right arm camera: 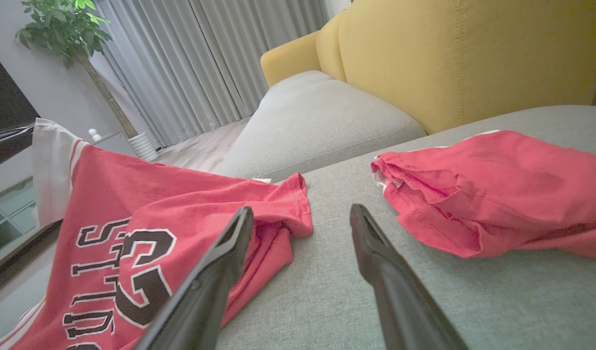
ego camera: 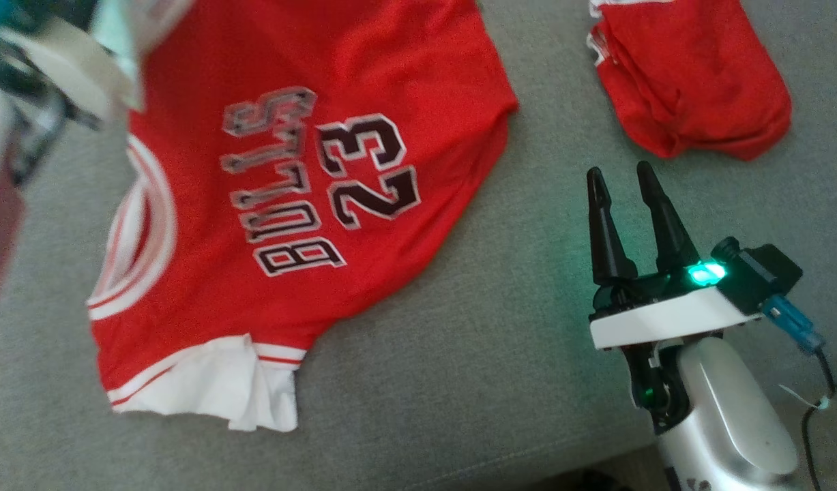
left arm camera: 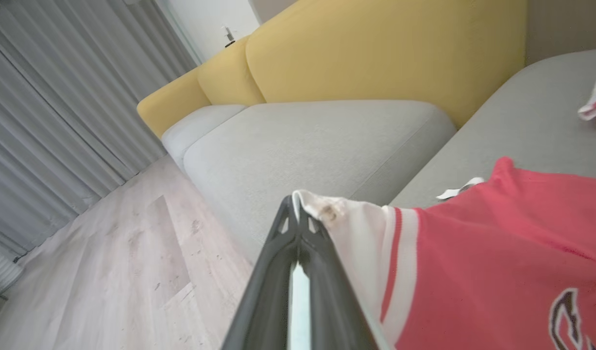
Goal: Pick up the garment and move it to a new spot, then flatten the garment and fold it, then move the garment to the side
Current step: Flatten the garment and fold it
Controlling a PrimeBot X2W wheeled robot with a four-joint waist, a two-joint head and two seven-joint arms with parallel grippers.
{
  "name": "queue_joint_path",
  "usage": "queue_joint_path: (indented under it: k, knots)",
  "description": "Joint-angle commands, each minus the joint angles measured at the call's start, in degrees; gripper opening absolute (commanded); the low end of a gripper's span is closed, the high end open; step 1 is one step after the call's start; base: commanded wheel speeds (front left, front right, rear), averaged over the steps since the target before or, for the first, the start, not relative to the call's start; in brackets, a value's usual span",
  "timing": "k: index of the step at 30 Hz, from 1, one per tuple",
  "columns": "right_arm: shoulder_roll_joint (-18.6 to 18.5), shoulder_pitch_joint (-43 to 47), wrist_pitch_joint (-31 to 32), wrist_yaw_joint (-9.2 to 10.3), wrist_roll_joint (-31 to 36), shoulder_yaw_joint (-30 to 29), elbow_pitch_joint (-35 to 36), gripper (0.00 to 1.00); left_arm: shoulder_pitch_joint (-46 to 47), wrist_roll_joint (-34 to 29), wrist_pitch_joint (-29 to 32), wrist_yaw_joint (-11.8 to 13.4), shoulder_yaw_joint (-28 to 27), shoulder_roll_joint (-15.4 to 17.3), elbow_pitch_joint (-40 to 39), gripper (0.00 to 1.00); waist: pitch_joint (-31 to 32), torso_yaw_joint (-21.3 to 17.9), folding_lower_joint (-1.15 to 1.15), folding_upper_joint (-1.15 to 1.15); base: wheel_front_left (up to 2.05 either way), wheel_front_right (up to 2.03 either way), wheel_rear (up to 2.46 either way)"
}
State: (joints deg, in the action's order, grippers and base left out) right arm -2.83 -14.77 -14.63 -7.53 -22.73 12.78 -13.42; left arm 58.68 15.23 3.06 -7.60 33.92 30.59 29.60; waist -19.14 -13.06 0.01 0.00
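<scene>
Sofa seat point(ego camera: 500, 382) in grey cloth lies under everything you are working on, with its yellow backrest point(right arm camera: 448, 58) rising behind it in the right wrist view. On that seat your garment point(ego camera: 288, 170), a red jersey lettered BULLS 23 with white and red trim, lies mostly spread across the left half of the head view. One white-trimmed corner sits rumpled at the lower left, and another white-banded edge is raised off the cushion at the upper left. A second red garment point(ego camera: 691, 75) sits bunched on the seat at the upper right, well apart from the jersey. Your left end effector point(left arm camera: 298, 214) is clamped on the raised white edge, fingers pressed together. Your right end effector point(ego camera: 619, 170) stands over bare cushion between the two red pieces, fingers spread and holding nothing.
</scene>
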Motion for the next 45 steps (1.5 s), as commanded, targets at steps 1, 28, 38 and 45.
queue_joint_path:
  k: [1,28,38,45]
  knots:
    - [0.0,-1.2,-0.4,0.04,-0.6,1.5,2.1,1.00,5.6,0.1,0.5,0.1,-1.7,4.2,0.6,0.00,-2.0,-1.8,-0.01,0.00,0.00,0.00,0.00]
    - [0.0,-2.6,-0.4,0.04,1.9,1.0,1.3,1.00,14.8,2.0,-17.1,6.3,-6.0,-2.3,26.3,1.00,-1.1,2.7,-0.01,0.00,0.00,0.00,0.00]
    - [0.0,0.1,-0.4,0.04,4.7,-2.2,-0.8,1.00,-5.7,6.8,-18.0,7.7,-9.2,-9.1,9.8,1.00,6.6,10.4,-0.01,0.00,0.00,0.00,0.00]
    - [0.0,2.2,-0.4,0.04,5.2,-3.2,-1.9,1.00,-26.8,8.5,-18.0,12.7,-11.3,-13.1,-6.2,1.00,9.6,14.3,-0.01,0.00,0.00,0.00,0.00]
